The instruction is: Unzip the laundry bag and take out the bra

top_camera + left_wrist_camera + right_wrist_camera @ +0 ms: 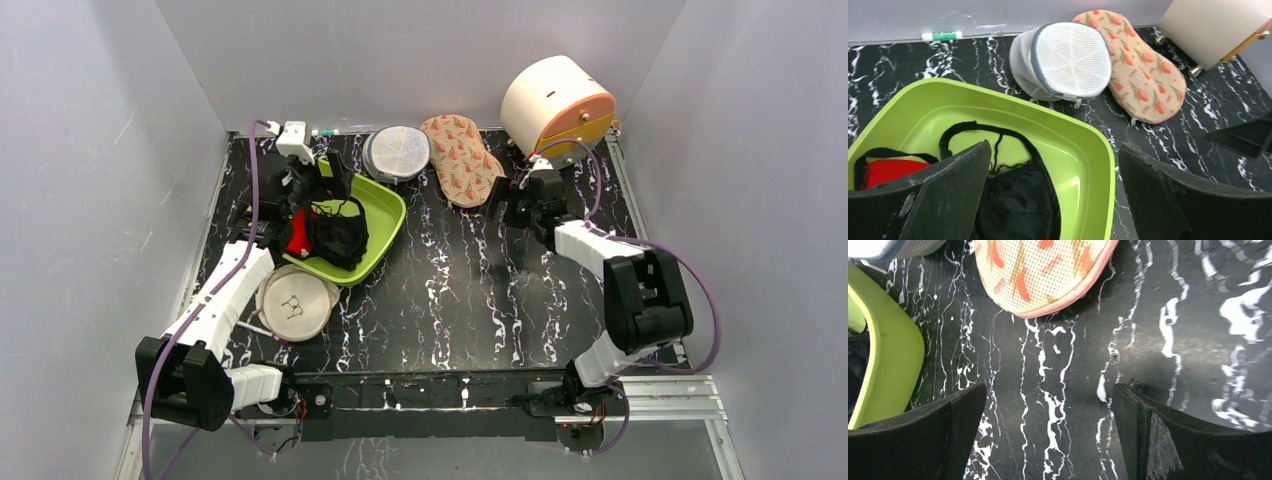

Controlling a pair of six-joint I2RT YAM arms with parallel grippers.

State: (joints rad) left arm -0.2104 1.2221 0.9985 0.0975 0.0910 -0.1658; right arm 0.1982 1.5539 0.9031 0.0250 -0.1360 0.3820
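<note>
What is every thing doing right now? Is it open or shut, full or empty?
laundry bag: shut, lying flat.
grey mesh bag: shut, tilted, beside the laundry bag.
green tub: holds a black bra and a red garment.
left tool: open, empty, above the tub.
right tool: open, empty, near the laundry bag.
maroon bra: not in view.

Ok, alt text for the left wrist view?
Open left tool above a lime-green tub holding a black bra and a red garment; beyond it, a white mesh bag beside the strawberry-print laundry bag.
</note>
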